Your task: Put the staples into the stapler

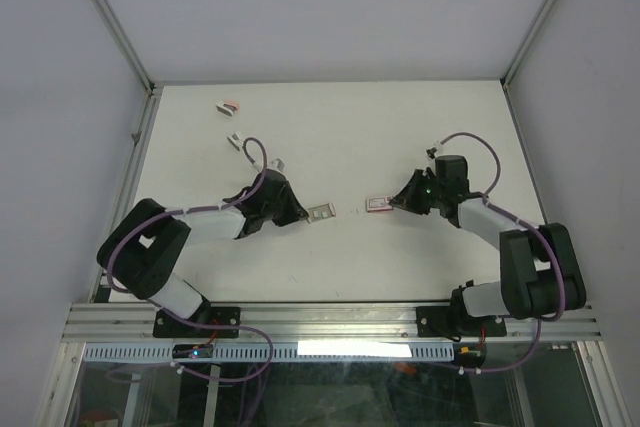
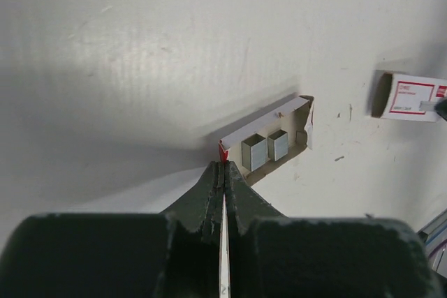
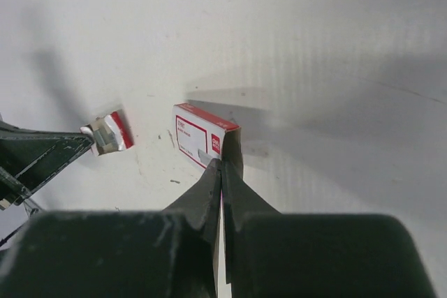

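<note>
The staples (image 2: 265, 149) are two silvery blocks standing in an open white card tray (image 2: 262, 120) with a red corner. My left gripper (image 2: 225, 165) is shut on the tray's near edge. In the top view the gripper (image 1: 303, 213) holds the staples tray (image 1: 321, 212) low over the middle of the table. My right gripper (image 3: 222, 164) is shut on the open end wall of the red-and-white box (image 3: 199, 137), also in the top view (image 1: 378, 205), a short gap right of the tray. I cannot make out a stapler for certain.
A small pink-and-grey object (image 1: 227, 106) lies at the back left. One small pale piece lies between it and my left arm. Aluminium frame posts (image 1: 140, 137) line the table's sides.
</note>
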`<state>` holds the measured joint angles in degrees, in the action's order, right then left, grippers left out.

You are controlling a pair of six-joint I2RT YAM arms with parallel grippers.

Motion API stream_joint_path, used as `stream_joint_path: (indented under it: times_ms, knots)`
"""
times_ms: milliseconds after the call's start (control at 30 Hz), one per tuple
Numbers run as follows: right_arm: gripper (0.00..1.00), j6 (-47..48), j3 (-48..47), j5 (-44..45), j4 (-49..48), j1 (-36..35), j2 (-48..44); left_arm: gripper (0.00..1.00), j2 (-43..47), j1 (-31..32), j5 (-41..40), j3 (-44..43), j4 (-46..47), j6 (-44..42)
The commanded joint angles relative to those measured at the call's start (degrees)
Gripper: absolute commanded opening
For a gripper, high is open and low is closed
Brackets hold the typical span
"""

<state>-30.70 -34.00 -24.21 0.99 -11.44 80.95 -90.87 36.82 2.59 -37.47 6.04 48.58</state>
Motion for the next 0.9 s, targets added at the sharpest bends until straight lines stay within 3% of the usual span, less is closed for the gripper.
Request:
stream_joint_path:
  times_ms: [0, 200, 267, 367, 400, 467, 533, 700, 767, 867]
  knots:
    - [0.00, -1.9, 2.7, 3.7, -0.5, 3.1, -6.5, 0.00, 8.0, -1.6, -2.7, 3.6, -1.1, -0.4]
    - [0.00, -3.2, 4.9, 7.2, 1.0, 5.5, -10.8, 0.00, 13.6, -3.8, -3.5, 6.6, -3.3, -0.8]
    - [0.00, -4.1, 5.7, 8.4, 1.2, 5.9, -11.7, 0.06, 15.0, -3.9, -3.8, 7.3, -3.0, -0.9]
    - [0.04, -5.0, 6.3, 9.9, 1.9, 6.5, -12.0, 0.45, 18.2, -3.9, -6.4, 8.0, -3.3, -1.4]
    - [0.16, -5.1, 6.4, 10.0, 2.1, 6.7, -11.9, 0.59, 19.7, -4.0, -7.7, 8.1, -3.8, -1.7]
    - [0.50, -5.1, 6.4, 10.7, 2.4, 6.8, -12.2, 0.83, 22.9, -3.9, -10.8, 7.7, -6.1, -3.2]
    - [0.67, -5.0, 6.4, 12.3, 3.4, 6.8, -13.2, 0.98, 26.0, -4.0, -14.7, 6.1, -9.0, -5.3]
    - [0.80, -2.6, 4.2, 16.3, 6.9, 6.9, -16.5, 0.99, 31.1, -8.9, -17.9, -0.1, -14.7, -9.9]
    - [0.83, -1.2, 2.6, 18.0, 8.5, 6.9, -17.6, 0.99, 30.6, -11.8, -20.8, -3.8, -17.6, -9.4]
    - [0.83, -0.1, 0.3, 20.5, 10.8, 6.9, -18.5, 0.99, 27.1, -14.9, -23.3, -9.1, -17.9, -15.6]
